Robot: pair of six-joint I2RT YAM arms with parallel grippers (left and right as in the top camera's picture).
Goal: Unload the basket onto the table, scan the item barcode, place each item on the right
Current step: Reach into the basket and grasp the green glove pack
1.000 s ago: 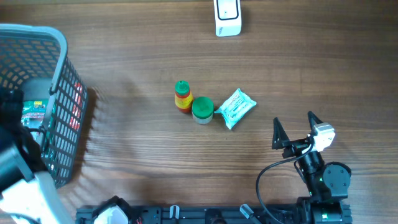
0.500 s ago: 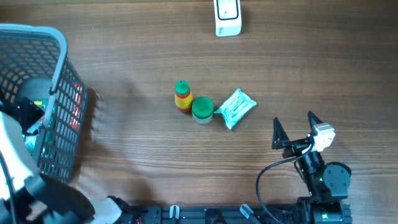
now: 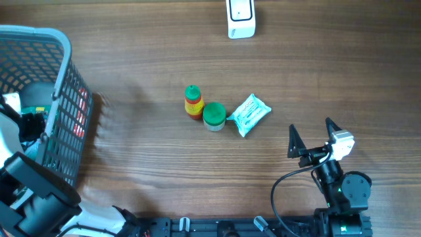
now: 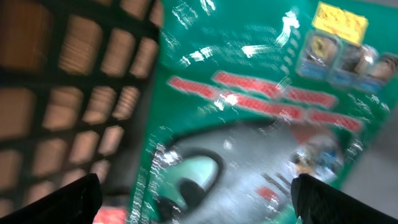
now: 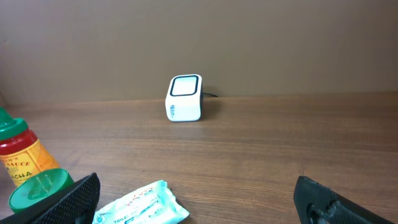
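My left gripper (image 4: 199,200) reaches into the grey basket (image 3: 64,92) at the table's left end. It is open, and a shiny green packet (image 4: 249,112) fills the view just beyond the fingertips, blurred; nothing is gripped. From overhead only the left arm (image 3: 29,181) and a bit of the green packet (image 3: 34,120) show. The white barcode scanner (image 3: 241,18) stands at the far edge, and the right wrist view shows the scanner (image 5: 185,98) facing it. My right gripper (image 3: 310,126) rests open at the front right, holding nothing.
Mid-table stand a red sauce bottle (image 3: 193,102) with a green cap, a green-lidded jar (image 3: 214,116) and a teal wipes packet (image 3: 249,114), close together. The wipes packet (image 5: 140,205) lies just ahead of the right gripper (image 5: 196,190). The basket's mesh wall (image 4: 74,81) stands right of the left fingers.
The left arm has shifted inside the basket, its body now showing lower at the front-left corner. The right arm and the table items have not moved.
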